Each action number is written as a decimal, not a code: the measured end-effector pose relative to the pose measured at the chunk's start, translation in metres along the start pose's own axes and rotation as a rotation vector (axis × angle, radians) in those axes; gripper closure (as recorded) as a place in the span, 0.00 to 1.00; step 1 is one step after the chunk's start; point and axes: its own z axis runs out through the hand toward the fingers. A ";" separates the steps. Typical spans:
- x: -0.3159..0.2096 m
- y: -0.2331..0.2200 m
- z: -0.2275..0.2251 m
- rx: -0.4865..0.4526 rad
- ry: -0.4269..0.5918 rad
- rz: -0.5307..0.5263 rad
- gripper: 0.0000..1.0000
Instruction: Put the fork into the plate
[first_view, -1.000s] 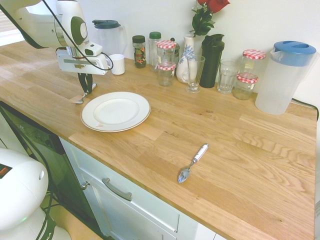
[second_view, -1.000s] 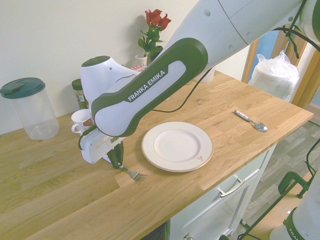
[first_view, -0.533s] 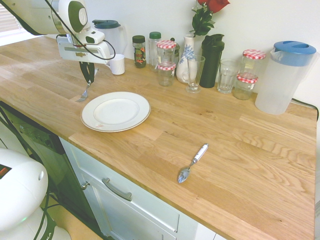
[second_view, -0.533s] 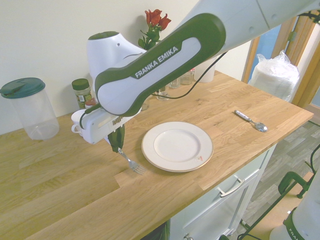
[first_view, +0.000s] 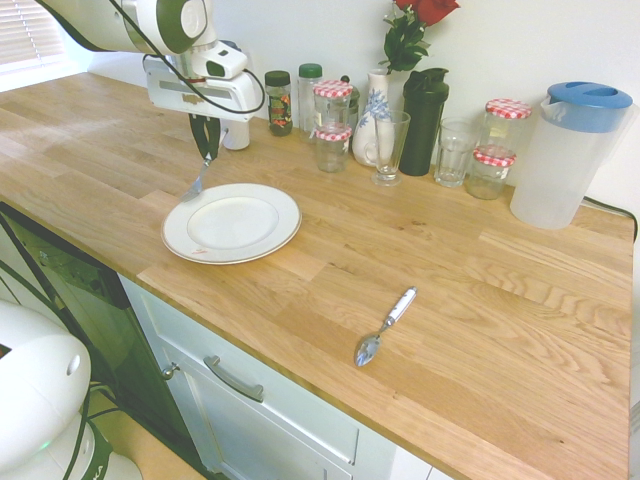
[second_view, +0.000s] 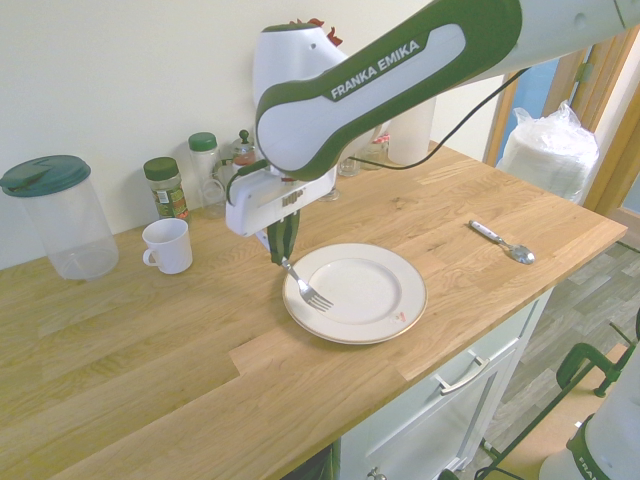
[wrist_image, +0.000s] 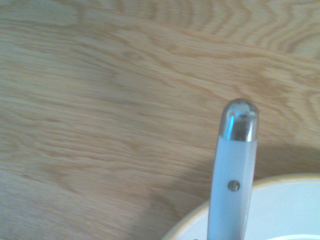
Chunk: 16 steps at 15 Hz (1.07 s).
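Observation:
My gripper (first_view: 205, 155) is shut on the pale handle of the small metal fork (first_view: 194, 186), which hangs tines-down at a slant. The round white plate (first_view: 287, 222) lies on the wooden counter near its front edge. Seen from the other side, the gripper (second_view: 280, 252) hovers above the plate's (second_view: 408, 308) near-left rim, and the fork's (second_view: 306, 289) tines reach over the plate's inner left part, just above or touching it. The wrist view shows the fork handle's (wrist_image: 232, 170) metal-capped end over the plate's rim (wrist_image: 285, 181).
A white-handled spoon (first_view: 385, 325) lies on the counter far from the plate. A white mug (second_view: 168, 245) stands behind the gripper. Jars, glasses, a rose vase (first_view: 375, 125), a black bottle and a blue-lidded pitcher (first_view: 570, 150) line the wall. A teal-lidded jug (second_view: 60, 215) stands at the end.
The arm has lifted the fork off the counter beside the plate and carried it toward the plate. Its tines now hang over the plate.

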 end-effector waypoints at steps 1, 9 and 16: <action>0.007 0.013 0.001 0.000 -0.006 0.011 1.00; 0.011 0.061 0.042 -0.004 -0.043 0.048 1.00; 0.008 0.063 0.053 -0.042 -0.037 0.068 1.00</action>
